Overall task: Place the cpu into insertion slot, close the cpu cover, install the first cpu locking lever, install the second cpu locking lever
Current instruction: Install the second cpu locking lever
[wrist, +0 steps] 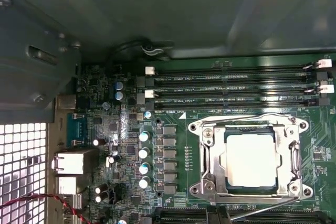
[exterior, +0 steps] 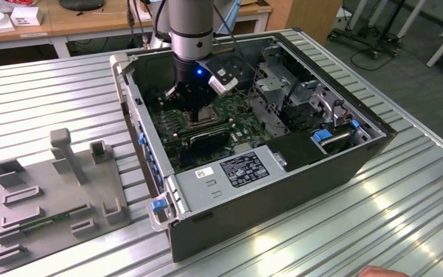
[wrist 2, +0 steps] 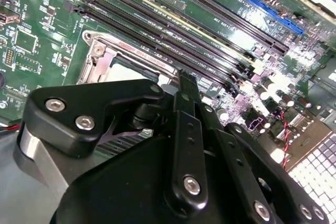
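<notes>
We are looking at a robotics lab or test workshop. An open computer case [exterior: 267, 144] lies on a bench [exterior: 44, 92] of ribbed metal slats, beside a grey plate of holders [exterior: 52, 202] (clearly made for parts). Behind stand wooden desks [exterior: 90, 20] with small boxes [exterior: 25, 15], and rolling stands [exterior: 375, 34] wait on the carpeted floor [exterior: 414, 63].
</notes>
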`<state>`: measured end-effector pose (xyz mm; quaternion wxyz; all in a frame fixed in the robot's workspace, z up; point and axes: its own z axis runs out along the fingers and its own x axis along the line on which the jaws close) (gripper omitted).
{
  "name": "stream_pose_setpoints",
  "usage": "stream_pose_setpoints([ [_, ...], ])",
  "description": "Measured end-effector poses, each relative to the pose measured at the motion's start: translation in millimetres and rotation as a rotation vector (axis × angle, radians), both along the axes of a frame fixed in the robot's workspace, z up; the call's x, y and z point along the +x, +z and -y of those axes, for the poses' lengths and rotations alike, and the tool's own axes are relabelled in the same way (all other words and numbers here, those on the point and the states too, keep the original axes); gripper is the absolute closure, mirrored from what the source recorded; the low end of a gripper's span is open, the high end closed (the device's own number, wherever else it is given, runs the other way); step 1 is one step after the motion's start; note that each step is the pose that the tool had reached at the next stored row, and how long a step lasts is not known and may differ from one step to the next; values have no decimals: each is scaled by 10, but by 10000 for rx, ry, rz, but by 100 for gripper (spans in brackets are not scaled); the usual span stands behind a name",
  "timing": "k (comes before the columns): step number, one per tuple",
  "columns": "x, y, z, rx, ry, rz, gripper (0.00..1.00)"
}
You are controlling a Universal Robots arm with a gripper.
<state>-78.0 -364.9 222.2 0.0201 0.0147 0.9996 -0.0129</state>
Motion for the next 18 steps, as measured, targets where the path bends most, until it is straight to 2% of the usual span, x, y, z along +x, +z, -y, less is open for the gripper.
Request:
stream_pose_setpoints([
  [8,-19,-48,1,0,-159,0,89],
  [14,-22,-54,0,3,-177,2,89],
  [18,-43,-89,1,0,-176,0,89],
])
